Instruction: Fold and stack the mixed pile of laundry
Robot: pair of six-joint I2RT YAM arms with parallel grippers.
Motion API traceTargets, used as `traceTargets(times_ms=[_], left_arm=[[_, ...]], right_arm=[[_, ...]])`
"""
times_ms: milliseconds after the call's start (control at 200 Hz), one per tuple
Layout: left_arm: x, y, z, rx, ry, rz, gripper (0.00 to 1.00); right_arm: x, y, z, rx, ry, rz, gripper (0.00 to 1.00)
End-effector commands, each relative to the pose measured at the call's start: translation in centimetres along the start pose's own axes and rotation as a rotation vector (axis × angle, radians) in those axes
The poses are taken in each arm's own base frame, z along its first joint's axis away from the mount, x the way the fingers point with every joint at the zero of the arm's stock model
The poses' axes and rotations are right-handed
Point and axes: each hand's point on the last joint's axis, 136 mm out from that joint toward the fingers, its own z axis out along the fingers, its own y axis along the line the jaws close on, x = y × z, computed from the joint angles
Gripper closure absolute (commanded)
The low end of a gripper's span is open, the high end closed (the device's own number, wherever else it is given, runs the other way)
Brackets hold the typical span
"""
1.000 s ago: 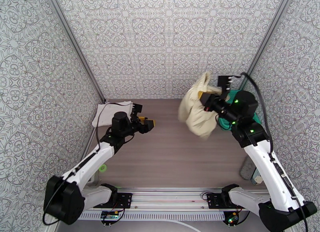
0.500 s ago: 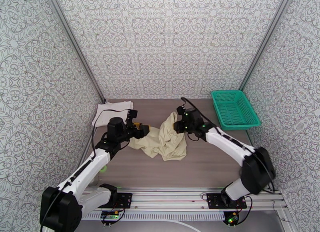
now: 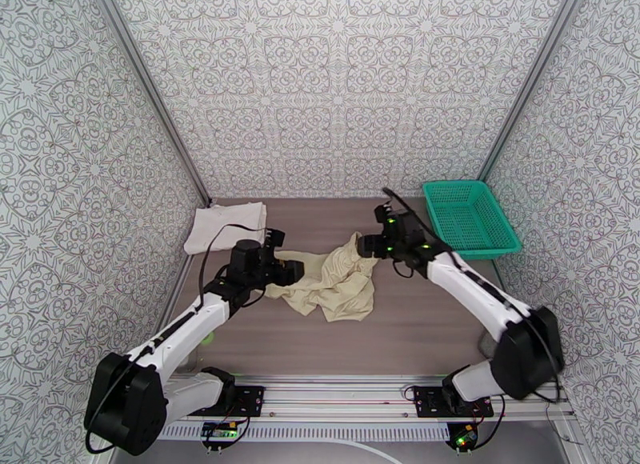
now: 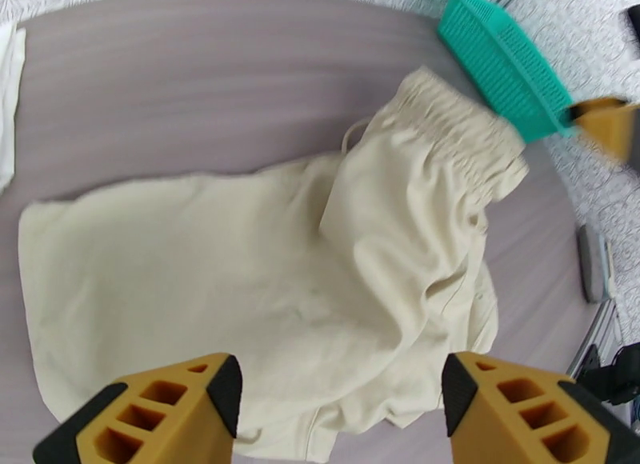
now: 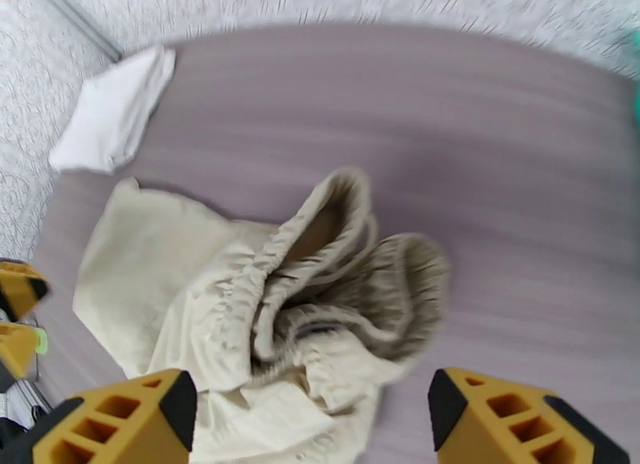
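Note:
The beige shorts [image 3: 330,282] lie crumpled on the middle of the table, with the waistband [image 5: 320,250] bunched up at their back right end. My right gripper [image 3: 366,245] hovers open just above that waistband, its fingers [image 5: 128,422] wide apart and holding nothing. At the shorts' left edge my left gripper [image 3: 290,270] is open as well, over the flat cloth [image 4: 240,298], with its fingers [image 4: 160,418] clear of it. The white T-shirt [image 3: 225,225] lies folded at the back left corner.
A green mesh basket [image 3: 468,218] stands at the back right, beside the right arm. A small grey object [image 4: 596,262] lies near the table's right edge. Patterned walls close in the table on three sides.
The right arm swung the shorts down from over the basket to the table's middle and let go, its jaws opening. The left gripper shifted slightly to the shorts' left edge.

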Motion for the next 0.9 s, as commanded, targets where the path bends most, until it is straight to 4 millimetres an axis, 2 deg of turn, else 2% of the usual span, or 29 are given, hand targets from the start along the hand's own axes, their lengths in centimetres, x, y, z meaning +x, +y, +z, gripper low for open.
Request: traceTargets(times_ms=[0,125,250,390,545,625,710,800,895], left_arm=[[3.0,1.3,0.5,-0.083,0.089,-0.034,0.28],[5.2,2.3,0.6,-0.169,0.170,-0.060,0.26],[6.8,2.5,0.7,-0.193,0.213,-0.060,0.25],[7.2,2.5,0.9,-0.193,0.217,-0.069,0.25],[7.9,2.9,1.5,-0.195,0.244,-0.081,0.25],[8.2,3.1,1.5,-0.212,0.257,-0.093,0.25],[8.3,3.1,1.3,-0.217,0.253,-0.096,0.25],[7.7,1.9,1.1,-0.169,0.239,-0.059,0.25],[6.0,-0.2,1.2,-0.108,0.217,0.030,0.25]], right_arm=[[1.5,-1.8,-2.1,0.061,0.044,0.016,0.17],[4.4,-3.0,-1.9,0.080,0.113,0.062,0.16],[7.6,-3.5,-1.2,0.070,0.189,0.103,0.16],[10.6,-3.9,-0.6,0.062,0.263,0.140,0.15],[12.6,-4.1,-0.2,0.061,0.350,0.146,0.16],[13.0,-3.6,0.0,0.028,0.370,0.158,0.18],[12.5,-3.7,0.2,0.037,0.356,0.182,0.18],[10.6,-4.0,0.7,0.012,0.307,0.211,0.19],[8.5,-5.3,1.6,-0.023,0.271,0.309,0.21]])
